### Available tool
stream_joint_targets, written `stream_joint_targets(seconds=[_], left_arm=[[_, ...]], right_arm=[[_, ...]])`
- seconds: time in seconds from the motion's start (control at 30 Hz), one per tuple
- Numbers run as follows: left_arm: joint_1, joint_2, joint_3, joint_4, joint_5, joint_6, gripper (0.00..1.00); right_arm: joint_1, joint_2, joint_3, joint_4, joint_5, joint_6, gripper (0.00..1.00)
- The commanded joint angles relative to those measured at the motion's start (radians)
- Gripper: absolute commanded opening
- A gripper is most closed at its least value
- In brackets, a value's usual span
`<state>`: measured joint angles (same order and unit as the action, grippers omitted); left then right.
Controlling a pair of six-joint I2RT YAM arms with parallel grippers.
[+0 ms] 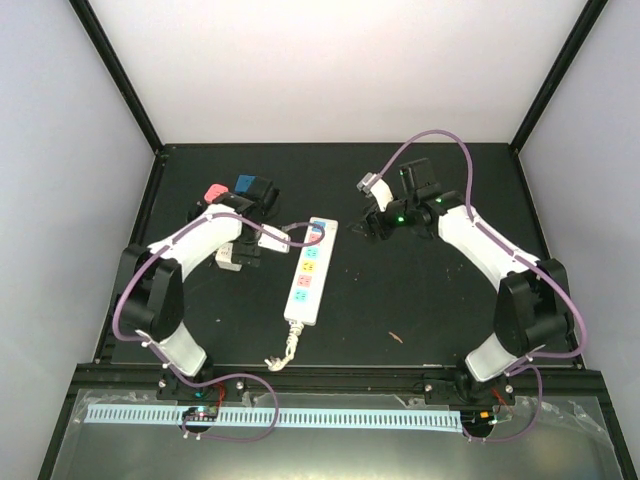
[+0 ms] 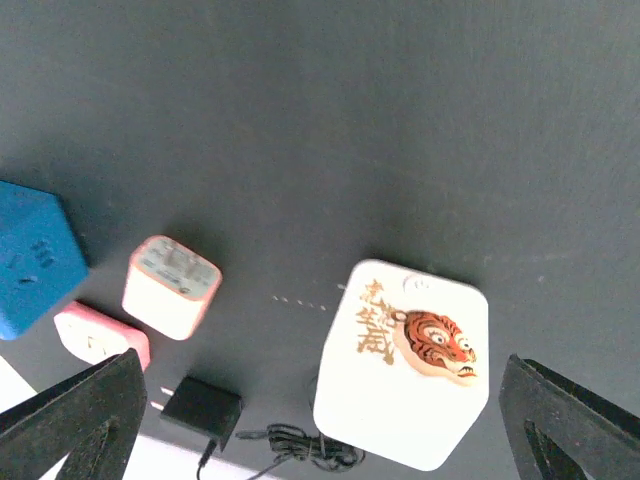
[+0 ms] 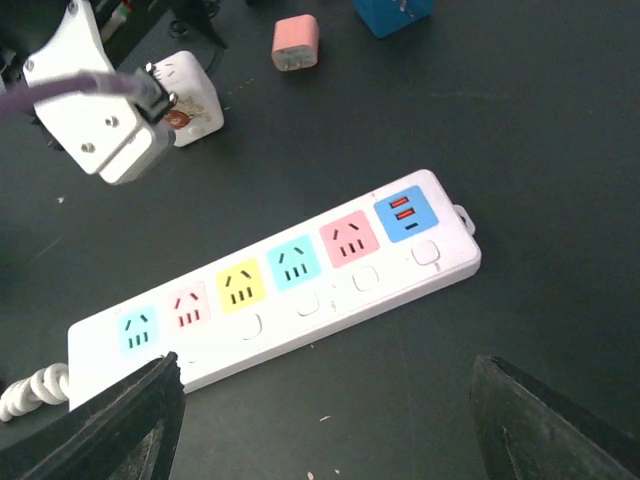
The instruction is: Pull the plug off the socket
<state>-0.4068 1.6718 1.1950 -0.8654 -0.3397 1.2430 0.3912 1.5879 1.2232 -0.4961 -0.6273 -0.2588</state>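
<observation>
**Plug looks free of the strip**

Top view: the long white power strip with pastel outlets (image 1: pixel 308 272) lies mid-table between the arms.

Left wrist: the left gripper (image 2: pixel 325 400) has its jaws spread over a white cube plug with a tiger print (image 2: pixel 405 365). It should probably lift straight up, clear of the pink-topped white cube (image 2: pixel 172 286) nearby.

Right wrist: the right gripper (image 3: pixel 322 375) hangs with its jaws spread and empty, and every outlet looks empty.

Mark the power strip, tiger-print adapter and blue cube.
power strip (image 3: pixel 241 286), right wrist view, yellow outlet.
tiger-print adapter (image 2: pixel 405 372), left wrist view, top face.
blue cube (image 2: pixel 35 262), left wrist view, front face.
</observation>
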Motion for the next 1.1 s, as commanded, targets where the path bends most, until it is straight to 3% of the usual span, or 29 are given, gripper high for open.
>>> stream_joint_targets(seconds=[0.0,0.4,0.67,1.07], left_arm=[[0.023,-0.066,0.071,-0.058,0.208,-0.123,0.99],[0.131,-0.193,0.066,0.124,0.463,-0.478,0.99],[0.382,-0.210,0.159,0.142,0.767,-0.741,0.99],[0.458,-0.306,0.058,0.255,0.787,-0.843,0.99]], right_arm=[[-0.007,-0.043,-0.016,0.004,-0.076,-0.051,0.80],[0.018,-0.032,0.018,-0.053,-0.156,-0.104,0.80],[0.147,-0.008,0.054,-0.122,-0.117,-0.202,0.80],[0.467,0.114,0.124,-0.247,-0.009,-0.391,0.77]])
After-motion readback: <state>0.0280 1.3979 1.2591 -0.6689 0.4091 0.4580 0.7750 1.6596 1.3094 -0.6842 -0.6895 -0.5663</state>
